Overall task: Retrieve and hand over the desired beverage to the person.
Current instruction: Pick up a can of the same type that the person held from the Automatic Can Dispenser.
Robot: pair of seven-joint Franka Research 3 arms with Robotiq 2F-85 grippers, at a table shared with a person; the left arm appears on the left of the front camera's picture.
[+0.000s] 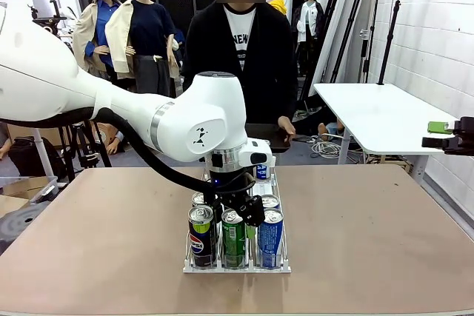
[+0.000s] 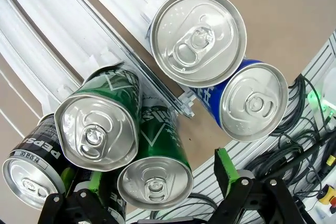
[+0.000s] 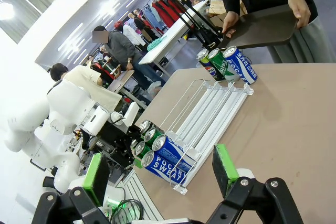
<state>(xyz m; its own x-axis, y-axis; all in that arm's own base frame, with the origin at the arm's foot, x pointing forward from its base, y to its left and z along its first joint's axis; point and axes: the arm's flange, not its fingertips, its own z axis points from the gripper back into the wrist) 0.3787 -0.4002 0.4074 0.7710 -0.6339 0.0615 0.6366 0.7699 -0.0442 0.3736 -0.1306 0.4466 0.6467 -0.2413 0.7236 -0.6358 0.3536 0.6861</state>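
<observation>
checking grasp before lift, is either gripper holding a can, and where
Nothing is held yet. The left gripper stands open astride a green can, one pad clear of it; the right gripper is open, empty.

A brown worktop [image 1: 370, 242] carries a white wire rack [image 3: 205, 114] near its middle. Off its far right corner stands a white table [image 1: 378, 112]. Cables [image 1: 324, 147] lie tangled on the floor beneath it, and black stands [image 1: 361, 35] lean beside a white brick wall [image 1: 437, 27].

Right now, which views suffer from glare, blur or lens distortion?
Left wrist view: the cans lean apart under the wide lens, their lids glaring yet sharp. Right wrist view: ceiling lights are blown out, and the whole picture is tilted. Front view: even light, sharp.
</observation>
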